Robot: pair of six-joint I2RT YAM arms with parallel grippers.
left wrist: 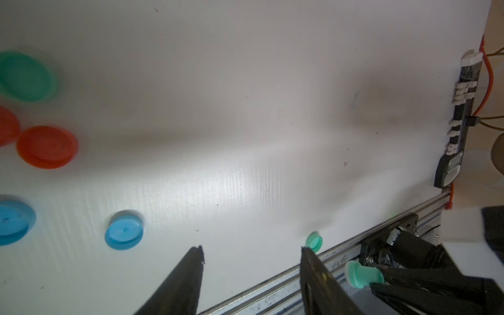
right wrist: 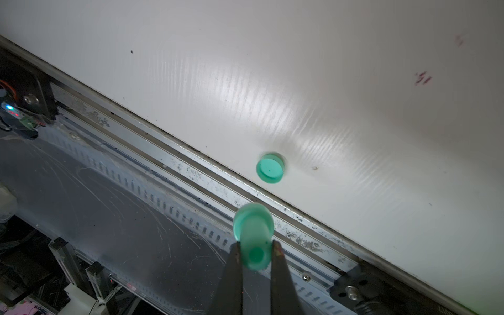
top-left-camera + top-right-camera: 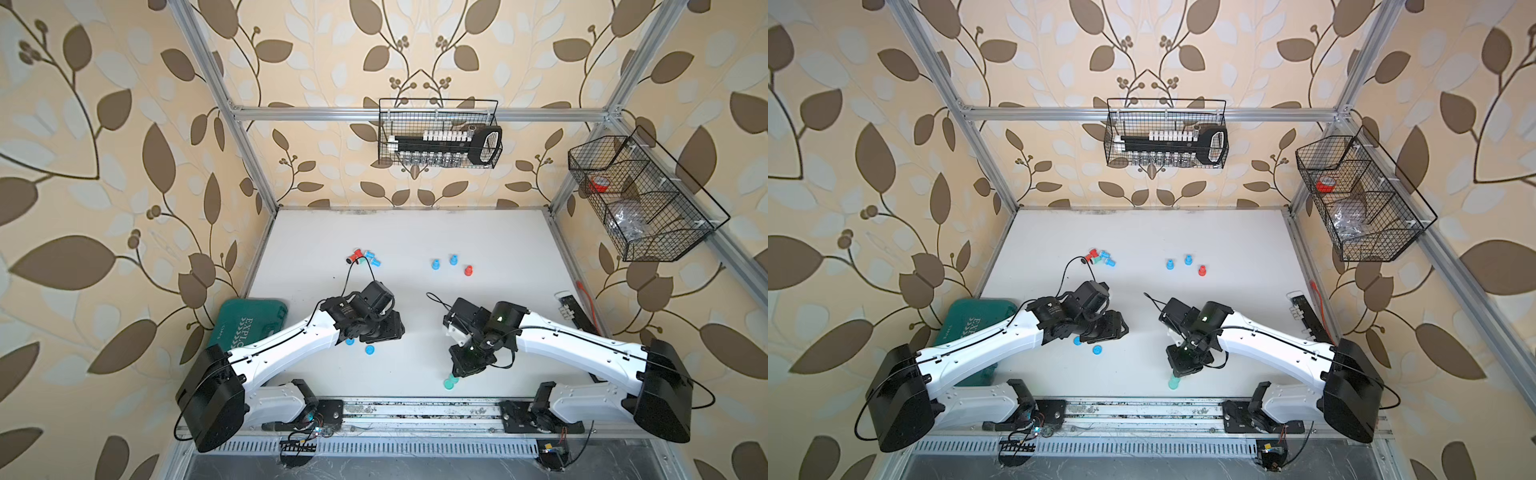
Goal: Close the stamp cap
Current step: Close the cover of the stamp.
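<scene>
My right gripper (image 2: 256,245) is shut on a green stamp (image 2: 253,234), gripping its handle, with the wider stamp end pointing away from the fingers. The stamp hangs over the table's front rail. Its green cap (image 2: 270,168) lies open side up on the white table just inside the front edge, a short way beyond the stamp and apart from it. Both top views show this cap (image 3: 449,385) (image 3: 1173,384) just in front of the right gripper. My left gripper (image 1: 252,248) is open over bare table, with nothing between its fingers. A loose blue cap (image 1: 124,229) lies beside it.
More loose caps lie near the left arm: blue (image 1: 12,219), red (image 1: 47,146), green (image 1: 24,76). Several stamps lie in a heap at the far left (image 3: 363,257); three stand at the far right (image 3: 453,259). A green case (image 3: 245,322) sits left, a black strip (image 3: 575,311) right.
</scene>
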